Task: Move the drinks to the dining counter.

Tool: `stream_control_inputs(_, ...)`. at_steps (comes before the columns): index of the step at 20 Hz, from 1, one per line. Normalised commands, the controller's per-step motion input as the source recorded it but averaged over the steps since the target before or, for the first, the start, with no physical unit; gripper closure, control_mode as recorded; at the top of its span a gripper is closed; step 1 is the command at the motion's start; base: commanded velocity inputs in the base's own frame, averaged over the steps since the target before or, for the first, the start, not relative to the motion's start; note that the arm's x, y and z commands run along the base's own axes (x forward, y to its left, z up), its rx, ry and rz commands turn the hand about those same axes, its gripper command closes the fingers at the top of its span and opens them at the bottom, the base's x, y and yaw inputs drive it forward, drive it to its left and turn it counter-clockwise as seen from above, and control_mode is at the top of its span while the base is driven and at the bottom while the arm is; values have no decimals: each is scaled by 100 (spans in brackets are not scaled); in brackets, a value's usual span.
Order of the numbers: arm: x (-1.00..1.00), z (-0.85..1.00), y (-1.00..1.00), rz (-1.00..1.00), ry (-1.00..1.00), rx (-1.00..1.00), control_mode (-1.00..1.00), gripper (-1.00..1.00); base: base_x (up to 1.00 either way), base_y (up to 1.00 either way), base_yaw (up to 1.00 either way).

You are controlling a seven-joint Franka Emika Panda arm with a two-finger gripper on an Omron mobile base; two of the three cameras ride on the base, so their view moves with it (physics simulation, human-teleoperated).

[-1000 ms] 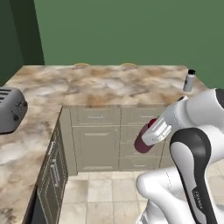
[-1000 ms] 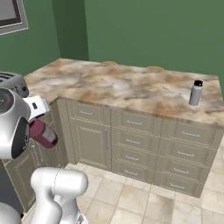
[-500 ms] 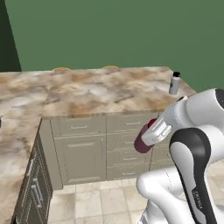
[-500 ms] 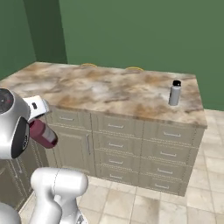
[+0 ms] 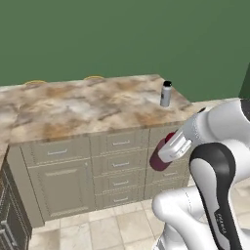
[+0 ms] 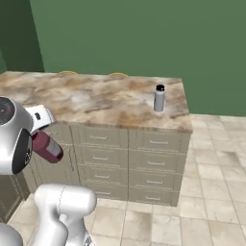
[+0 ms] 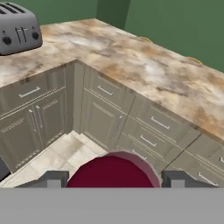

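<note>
My gripper (image 7: 114,179) is shut on the dark red bottle (image 7: 111,169), whose round end sits between the two fingertips (image 7: 52,178). From the base the red bottle (image 5: 157,158) hangs tilted in the hand, out in front of the drawer fronts and below counter height; the right base view has this red bottle (image 6: 46,146) at the left. The pale grey bottle (image 5: 166,93) with a black cap stands upright near the right end of the dining counter (image 5: 73,105). From the right side the grey bottle (image 6: 159,98) sits on the same counter (image 6: 96,98).
A silver toaster (image 7: 19,33) stands on the adjoining counter stretch at the inside corner. Beige drawer fronts (image 5: 117,163) with silver handles run below the stone top. Tiled floor (image 6: 211,192) lies open to the right of the counter end. A green wall stands behind.
Both base views have swung along the counter, so the camera moved; the toaster has left them and the grey bottle sits nearer the middle. The red bottle stays in the gripper.
</note>
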Motion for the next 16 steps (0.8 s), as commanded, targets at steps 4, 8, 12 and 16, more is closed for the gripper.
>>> stream_control_inputs(4, 0, 0, 0, 0, 0, 0, 100, 100, 33, -47, -26)
stream_control_inputs(8, 0, 0, 0, 0, 0, 0, 100, 100, 42, -33, -22)
stream_control_inputs(12, 0, 0, 0, 0, 0, 0, 100, 100, 46, -20, -17)
stream_control_inputs(16, 0, 0, 0, 0, 0, 0, 100, 100, 49, -6, -15)
